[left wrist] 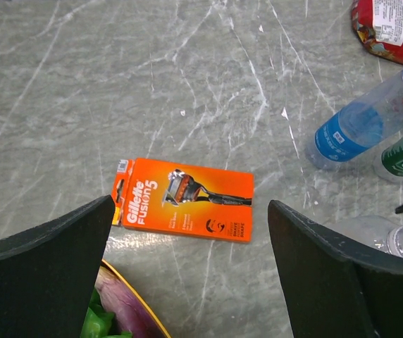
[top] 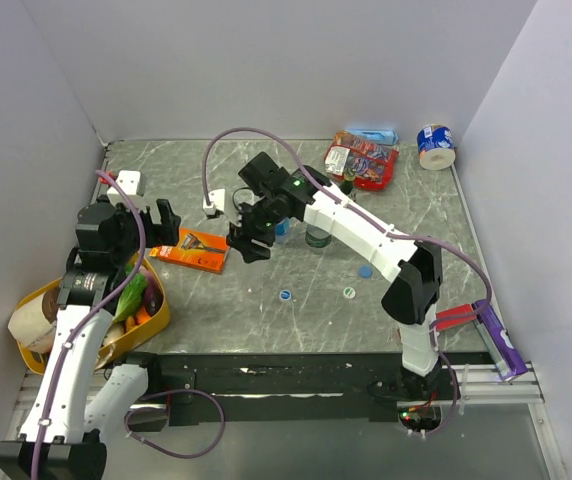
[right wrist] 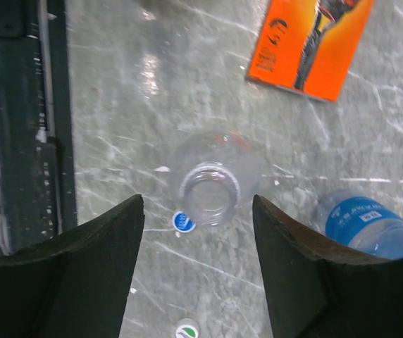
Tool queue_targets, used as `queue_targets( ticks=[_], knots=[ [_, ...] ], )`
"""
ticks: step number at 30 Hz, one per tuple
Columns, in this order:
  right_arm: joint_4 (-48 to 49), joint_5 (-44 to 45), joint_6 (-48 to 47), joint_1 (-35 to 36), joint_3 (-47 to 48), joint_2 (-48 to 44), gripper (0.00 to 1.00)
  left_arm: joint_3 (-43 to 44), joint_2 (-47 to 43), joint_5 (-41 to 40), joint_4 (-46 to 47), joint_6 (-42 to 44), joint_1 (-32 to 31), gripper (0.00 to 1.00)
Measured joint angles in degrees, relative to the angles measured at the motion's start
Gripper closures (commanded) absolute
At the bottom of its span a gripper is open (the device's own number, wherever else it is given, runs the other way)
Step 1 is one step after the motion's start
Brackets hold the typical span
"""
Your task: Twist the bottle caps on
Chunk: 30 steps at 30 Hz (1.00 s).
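Three bottle caps lie loose on the table point(top: 221, 312) in the top view: the plain blue cap point(top: 365, 270), the blue-rimmed cap point(top: 286, 295) and the green-rimmed cap point(top: 349, 292). All sit closer to the arm bases than the right gripper point(top: 251, 244), which hangs just left of the blue-label bottle point(top: 282, 228) and the green bottle point(top: 316, 236).

From the left wrist, the left gripper point(left wrist: 191, 211) is spread wide and empty over the orange razor pack point(left wrist: 184, 199). Both bottles stand well off to its right, so I judge the right arm the nearer one.

From the right wrist, I see its jaws wide apart with nothing between them. Straight below is a clear bottle point(right wrist: 208, 158), upright, with its long axis pointing up at the lens and its mouth uncapped. The blue-rimmed cap lies flat just beside its base, and the green-rimmed one lies farther off the same way (no cap in hand, so nothing to screw on yet, as I read it). The blue-label bottle crowds the right-hand finger's side. If I drop for the near cap, the clear bottle itself is what I could knock.
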Motion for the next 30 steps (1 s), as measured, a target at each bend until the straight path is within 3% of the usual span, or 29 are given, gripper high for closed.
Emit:
queue_targets(
  ticks=[7, 11, 17, 20, 30],
  knots=[
    [1.6, 2.5, 0.9, 0.0, -0.1, 1.5, 0.46, -0.8, 0.0, 1.9, 0.0, -0.9, 0.9, 0.04],
    [1.9, 3.0, 1.3, 0.0, -0.1, 1.6, 0.62, -1.3, 0.0, 2.6, 0.0, -0.9, 1.0, 0.04],
    [2.5, 3.5, 1.9, 0.3, -0.1, 1.6, 0.76, -3.9, -0.2, 6.4, 0.6, -0.1, 1.0, 0.04],
    [2.3, 3.0, 1.8, 0.3, -0.1, 1.3, 0.82, -7.5, -1.2, 13.2, 2.3, 2.4, 1.1, 0.04],
    [-3.0, 1.1, 0.2, -2.3, 2.8, -5.5, 0.86, -17.1, -4.9, 38.0, 11.3, 9.9, 1.1, 0.04]
  ],
)
